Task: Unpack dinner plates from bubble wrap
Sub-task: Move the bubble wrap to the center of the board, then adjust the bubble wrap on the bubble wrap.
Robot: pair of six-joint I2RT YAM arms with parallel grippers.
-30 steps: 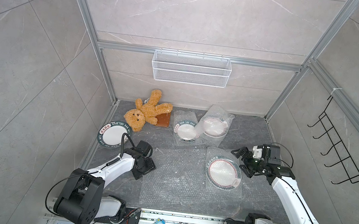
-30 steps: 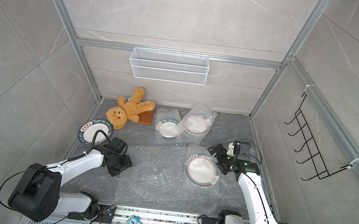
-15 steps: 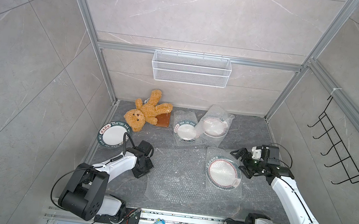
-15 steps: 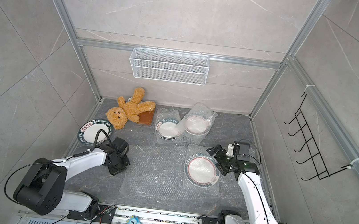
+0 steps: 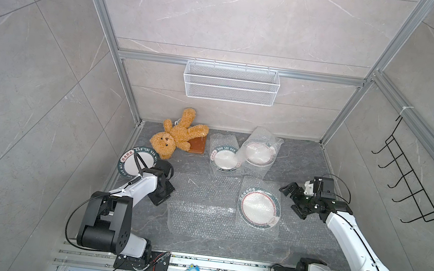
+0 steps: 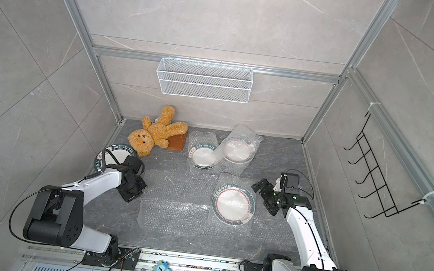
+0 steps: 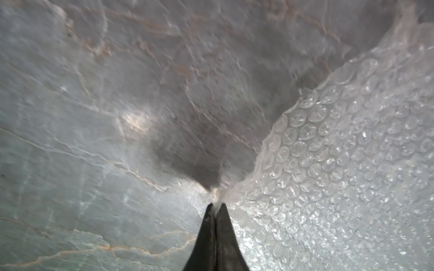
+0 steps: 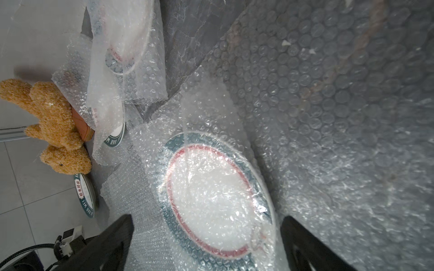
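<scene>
Done: one bare plate lies out of its wrap at the left edge of the floor, just beside the toy bear.
Left to do: three plates are inside bubble wrap. By my judgement, about a quarter of the task is finished.
Near plate: the near plate lies in its pouch just beside the right gripper.
Back plates: the second plate and the third plate lie near the back wall, and their pouches overlap.
Empty sheet: the empty sheet lies flat in the middle of the floor, between the arms.
Left gripper: the left gripper has its fingers pressed together and pinches a corner of the empty sheet.
Right gripper: its fingers are wide apart, hold nothing and point at the near plate.
Count of plates: four.
Count of bubble wrap: three pouches with plates and one empty sheet, as far as I can tell.
Count of other things: one toy bear, one brown board, one wire basket and one hook rack.
</scene>
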